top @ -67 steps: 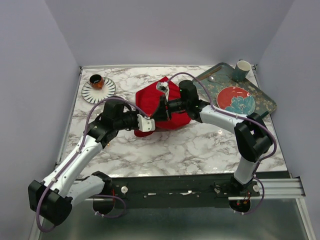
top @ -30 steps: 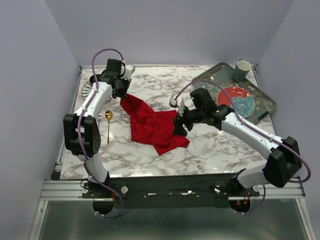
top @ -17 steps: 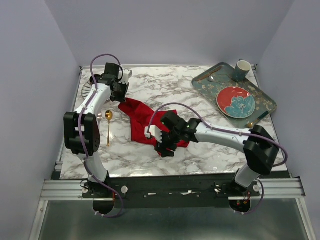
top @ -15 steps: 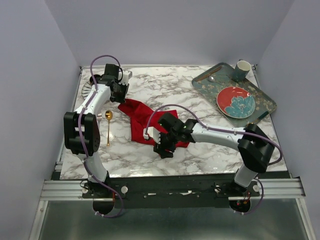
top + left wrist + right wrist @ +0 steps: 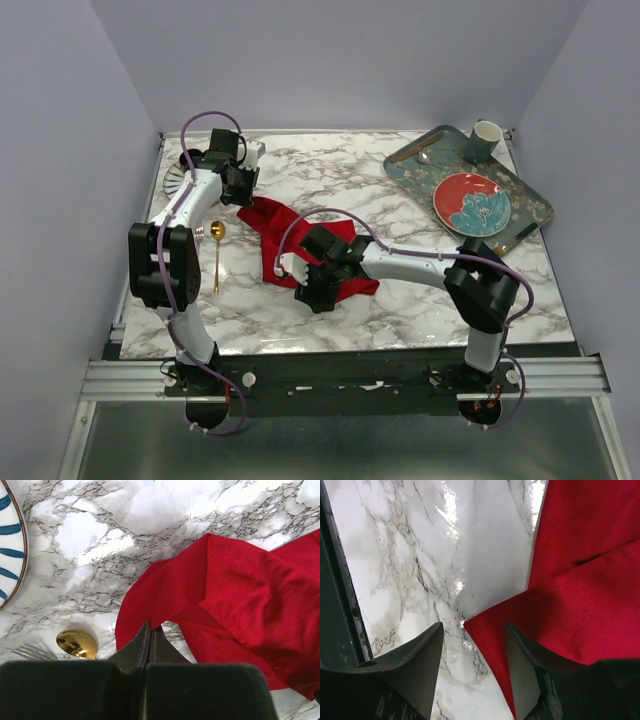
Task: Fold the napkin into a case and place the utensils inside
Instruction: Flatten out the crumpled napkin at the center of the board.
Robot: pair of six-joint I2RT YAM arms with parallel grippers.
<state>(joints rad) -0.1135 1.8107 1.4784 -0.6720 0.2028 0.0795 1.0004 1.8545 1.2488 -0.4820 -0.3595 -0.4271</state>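
Note:
The red napkin [image 5: 285, 235] lies crumpled and partly spread on the marble, left of centre. My left gripper [image 5: 241, 190] is at its far-left corner. In the left wrist view its jaws [image 5: 150, 627] are shut with the napkin [image 5: 240, 590] edge meeting their tips. My right gripper [image 5: 314, 293] hovers at the near corner. It is open, its fingertips [image 5: 473, 626] straddling that corner of the napkin [image 5: 590, 615], one finger over cloth and one over marble. The gold spoon [image 5: 216, 255] lies left of the napkin, its bowl [image 5: 77, 644] beside the fork tines [image 5: 32, 652].
A blue-striped saucer [image 5: 10, 545] sits at the far left behind the left arm. A green tray [image 5: 400, 165] at the far right holds a red patterned plate [image 5: 471, 203], a mug [image 5: 485, 140] and a brown-handled utensil [image 5: 415, 153]. The table's dark near rail [image 5: 335, 605] is close to the right gripper.
The right gripper swung from the napkin's right side across to its near corner and lowered, its jaws opening. The left gripper moved down to the far-left corner.

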